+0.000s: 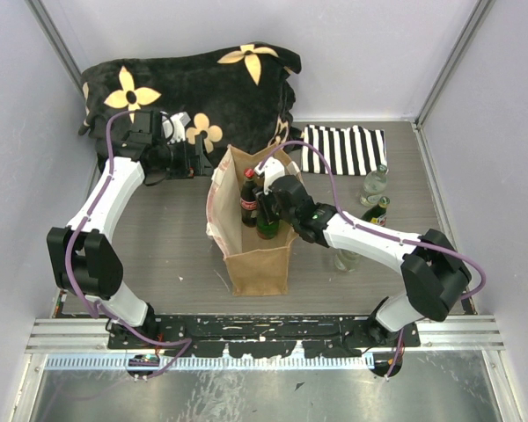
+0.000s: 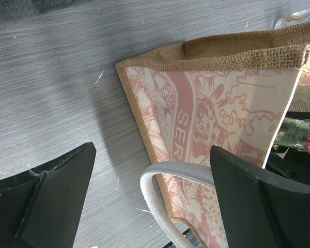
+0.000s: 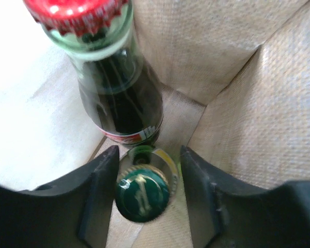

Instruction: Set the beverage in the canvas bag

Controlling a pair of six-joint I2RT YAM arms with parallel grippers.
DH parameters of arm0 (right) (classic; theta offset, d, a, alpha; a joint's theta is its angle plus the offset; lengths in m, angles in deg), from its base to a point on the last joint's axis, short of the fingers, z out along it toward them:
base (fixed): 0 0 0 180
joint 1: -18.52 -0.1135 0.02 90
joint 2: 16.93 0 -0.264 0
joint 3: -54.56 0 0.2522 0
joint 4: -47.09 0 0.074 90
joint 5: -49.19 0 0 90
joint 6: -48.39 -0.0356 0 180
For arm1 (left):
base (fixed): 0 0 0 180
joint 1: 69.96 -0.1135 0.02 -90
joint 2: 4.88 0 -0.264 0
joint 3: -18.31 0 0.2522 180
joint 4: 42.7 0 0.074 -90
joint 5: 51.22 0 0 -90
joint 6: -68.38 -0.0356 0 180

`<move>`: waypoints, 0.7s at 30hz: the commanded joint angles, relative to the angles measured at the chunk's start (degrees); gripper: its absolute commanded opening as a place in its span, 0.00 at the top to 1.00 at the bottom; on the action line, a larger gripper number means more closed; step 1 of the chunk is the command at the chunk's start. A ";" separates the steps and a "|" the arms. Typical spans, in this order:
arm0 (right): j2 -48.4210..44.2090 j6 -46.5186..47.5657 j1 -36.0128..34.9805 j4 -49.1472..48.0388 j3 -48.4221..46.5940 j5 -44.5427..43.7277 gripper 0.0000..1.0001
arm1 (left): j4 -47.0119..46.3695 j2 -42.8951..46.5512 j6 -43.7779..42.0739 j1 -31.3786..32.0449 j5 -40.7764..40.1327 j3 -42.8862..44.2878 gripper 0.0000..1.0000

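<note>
The canvas bag (image 1: 257, 255) stands open mid-table, its pink patterned side (image 2: 206, 113) showing in the left wrist view. Inside stand a cola bottle with a red cap (image 1: 248, 199) (image 3: 111, 77) and a green bottle (image 1: 267, 225) whose green cap (image 3: 142, 192) sits between my right gripper's fingers. My right gripper (image 1: 271, 204) (image 3: 149, 151) is down in the bag's mouth, open, with a small gap at the cap's right side. My left gripper (image 1: 196, 161) (image 2: 152, 150) is open at the bag's far left corner, with the cream strap handle (image 2: 163, 181) between its fingers.
A black flowered blanket (image 1: 194, 83) lies at the back left and a black-and-white striped cloth (image 1: 343, 148) at the back right. A clear bottle (image 1: 375, 183), a dark green bottle (image 1: 377, 211) and another clear bottle (image 1: 345, 259) stand right of the bag, near my right arm.
</note>
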 commanded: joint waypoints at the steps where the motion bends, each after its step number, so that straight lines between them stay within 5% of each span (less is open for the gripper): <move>1: -4.04 1.15 -0.06 -5.97 -2.57 -3.12 0.37 | -1.33 -0.01 0.01 0.24 1.43 0.26 0.01; 15: -7.94 2.43 0.38 -5.97 -11.55 -10.58 0.23 | -1.82 -0.46 0.27 0.24 1.73 0.43 0.01; 21: -8.81 -1.86 12.81 2.88 -15.55 -11.89 0.22 | -1.82 -0.99 0.49 0.35 2.15 1.28 0.01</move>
